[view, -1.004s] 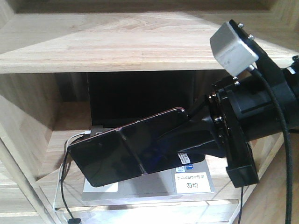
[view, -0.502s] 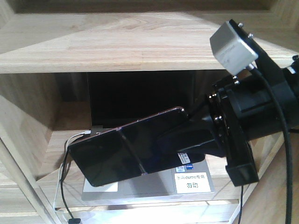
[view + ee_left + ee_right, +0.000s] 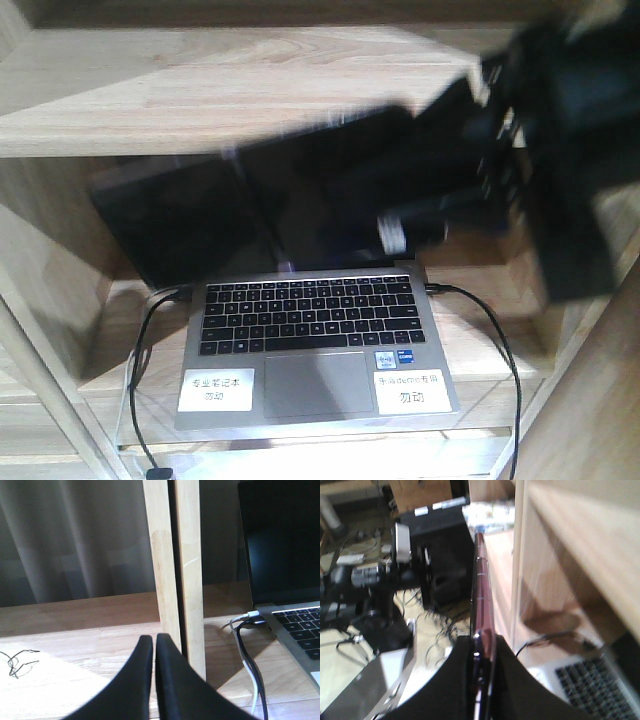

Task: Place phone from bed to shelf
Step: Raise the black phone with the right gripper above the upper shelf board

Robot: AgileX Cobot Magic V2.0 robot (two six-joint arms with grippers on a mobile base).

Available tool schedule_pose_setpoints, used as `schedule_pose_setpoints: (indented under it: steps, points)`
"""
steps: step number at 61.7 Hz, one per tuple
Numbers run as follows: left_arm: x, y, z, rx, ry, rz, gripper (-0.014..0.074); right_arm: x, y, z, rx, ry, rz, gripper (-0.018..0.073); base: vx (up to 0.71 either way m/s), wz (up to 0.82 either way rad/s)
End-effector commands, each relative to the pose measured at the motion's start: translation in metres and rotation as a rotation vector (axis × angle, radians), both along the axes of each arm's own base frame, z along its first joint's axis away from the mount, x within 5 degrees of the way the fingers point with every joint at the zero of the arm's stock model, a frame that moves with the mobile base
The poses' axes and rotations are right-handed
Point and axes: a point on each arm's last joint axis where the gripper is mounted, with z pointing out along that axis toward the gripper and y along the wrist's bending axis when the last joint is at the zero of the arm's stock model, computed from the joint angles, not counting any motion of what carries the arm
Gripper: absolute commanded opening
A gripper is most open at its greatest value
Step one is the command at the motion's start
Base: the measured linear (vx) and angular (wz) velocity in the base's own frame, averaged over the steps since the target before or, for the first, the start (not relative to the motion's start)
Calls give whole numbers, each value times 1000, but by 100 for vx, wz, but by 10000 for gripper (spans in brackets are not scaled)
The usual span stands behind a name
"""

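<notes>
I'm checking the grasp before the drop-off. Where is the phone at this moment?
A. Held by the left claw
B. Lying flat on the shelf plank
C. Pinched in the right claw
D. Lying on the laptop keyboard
C: the right wrist view shows the phone edge-on, pinched in the right claw, while the left claw is shut on nothing.

The shelf (image 3: 250,100) is pale, matt wood with plain grain. The phone (image 3: 150,225) looks glossy black, though blurred; the right wrist view shows a pinkish metallic sheen on its rim. The laptop (image 3: 320,395) has a matt grey, metal-looking body and 2 white paper labels (image 3: 217,388). The left gripper (image 3: 151,639) is smooth, matt black plastic.
</notes>
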Motion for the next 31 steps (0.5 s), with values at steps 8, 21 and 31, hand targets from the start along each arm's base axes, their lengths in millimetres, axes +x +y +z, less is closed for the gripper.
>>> schedule_pose_setpoints:
  steps: [8,21,31]
  points:
    - [-1,0,15,-10,-108,3,1,-3,-4,47,202,-154,-126,-2,0,0]
    - [-1,0,15,-10,-108,3,1,20,4,62,231,-190,-142,-2,0,0]
    - [-1,0,15,-10,-108,3,1,48,15,70,255,-193,-132,-2,0,0]
